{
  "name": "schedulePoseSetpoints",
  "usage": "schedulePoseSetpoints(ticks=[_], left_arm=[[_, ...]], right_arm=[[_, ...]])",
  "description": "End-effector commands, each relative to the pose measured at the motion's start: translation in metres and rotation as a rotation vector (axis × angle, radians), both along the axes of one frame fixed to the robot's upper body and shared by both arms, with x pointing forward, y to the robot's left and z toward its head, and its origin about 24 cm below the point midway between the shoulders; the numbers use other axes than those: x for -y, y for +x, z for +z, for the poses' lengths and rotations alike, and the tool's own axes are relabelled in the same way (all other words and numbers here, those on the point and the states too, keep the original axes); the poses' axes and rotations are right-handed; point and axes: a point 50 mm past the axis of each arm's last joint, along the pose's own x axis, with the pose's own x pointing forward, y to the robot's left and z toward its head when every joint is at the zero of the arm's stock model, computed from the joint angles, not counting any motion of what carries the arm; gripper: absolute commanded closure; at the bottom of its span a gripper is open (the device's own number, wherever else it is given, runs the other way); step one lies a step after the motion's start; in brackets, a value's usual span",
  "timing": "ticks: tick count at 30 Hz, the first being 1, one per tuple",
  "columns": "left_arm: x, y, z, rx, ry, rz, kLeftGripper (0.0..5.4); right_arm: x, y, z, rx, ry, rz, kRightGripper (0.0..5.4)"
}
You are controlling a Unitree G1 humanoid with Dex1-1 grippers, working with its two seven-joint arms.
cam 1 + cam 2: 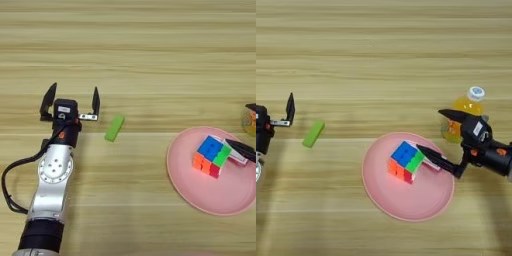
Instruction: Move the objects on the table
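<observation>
Left pincer [70, 103] hovers above the counter [150, 60], fingers spread wide with nothing between them, just left of the green bar [114, 128]. The bar lies flat on the wood at a slant, close to the near finger but not touching it.

Over on the right, the pink plate [401, 205] carries the cube [405, 162], which rests in front of the flat box [428, 161]; only a sliver of that box peeks out at the cube's right side. The right pincer [428, 131] comes in from the right edge, jaws open: the lower finger reaches over the plate rim with its tip at the box beside the cube, though contact there is hard to judge. The upper finger points left across the front of the bottle [467, 107]. That bottle stands upright on the counter just beyond the plate's right rim, white cap on, partly hidden behind the pincer.
</observation>
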Motion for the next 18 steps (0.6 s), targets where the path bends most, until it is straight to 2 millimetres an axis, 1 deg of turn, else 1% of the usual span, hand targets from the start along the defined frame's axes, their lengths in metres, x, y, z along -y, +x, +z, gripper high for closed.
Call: schedulePoseSetpoints(ticks=[1,5,8,14,18], left_arm=[[0.004,0.004,0.0,-0.011,0.012,-0.028,0.0],[0.007,0.003,-0.002,-0.033,0.012,-0.065,0.0],[0.016,0.0,-0.006,-0.085,-0.011,-0.142,0.0],[0.036,-0.011,-0.023,-0.225,0.029,-0.334,0.0],[0.044,-0.017,-0.03,-0.297,0.043,-0.413,0.0]], right_arm=[[-0.008,0.0,0.017,0.048,0.078,0.04,0.03],[-0.02,-0.002,0.029,0.076,0.162,0.083,0.03],[-0.027,-0.002,0.037,0.089,0.202,0.113,0.03],[-0.034,-0.005,0.042,0.085,0.213,0.137,0.03],[-0.038,-0.008,0.045,0.084,0.227,0.158,0.03]])
